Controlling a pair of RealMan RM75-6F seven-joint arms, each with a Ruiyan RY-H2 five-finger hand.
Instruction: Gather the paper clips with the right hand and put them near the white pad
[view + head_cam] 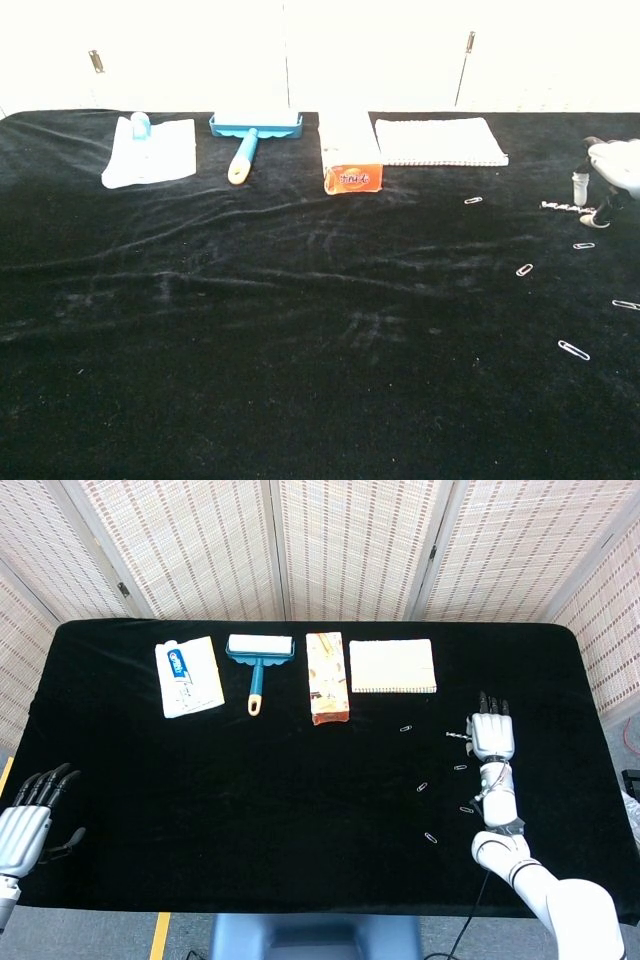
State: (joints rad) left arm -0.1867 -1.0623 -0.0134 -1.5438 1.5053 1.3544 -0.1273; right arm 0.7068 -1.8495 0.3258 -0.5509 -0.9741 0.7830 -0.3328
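Several paper clips lie scattered on the black cloth at the right: one [406, 728] [473, 200] just below the white pad [392, 666] [440, 141], others [460, 767] [422, 787] further toward me. My right hand [492, 735] [612, 168] rests palm down, partly open, holding nothing. It is right of a small metal drill bit [457, 736] [560, 206] and just above the clip [583, 245]. My left hand [25, 825] hovers open at the near left table edge, far from the clips.
Along the back of the table lie a toothpaste pack [188, 677], a blue-handled lint brush [259, 658] and an orange box [327, 677]. Two more clips [573, 349] [626, 304] lie near the front right. Woven screens stand behind the table.
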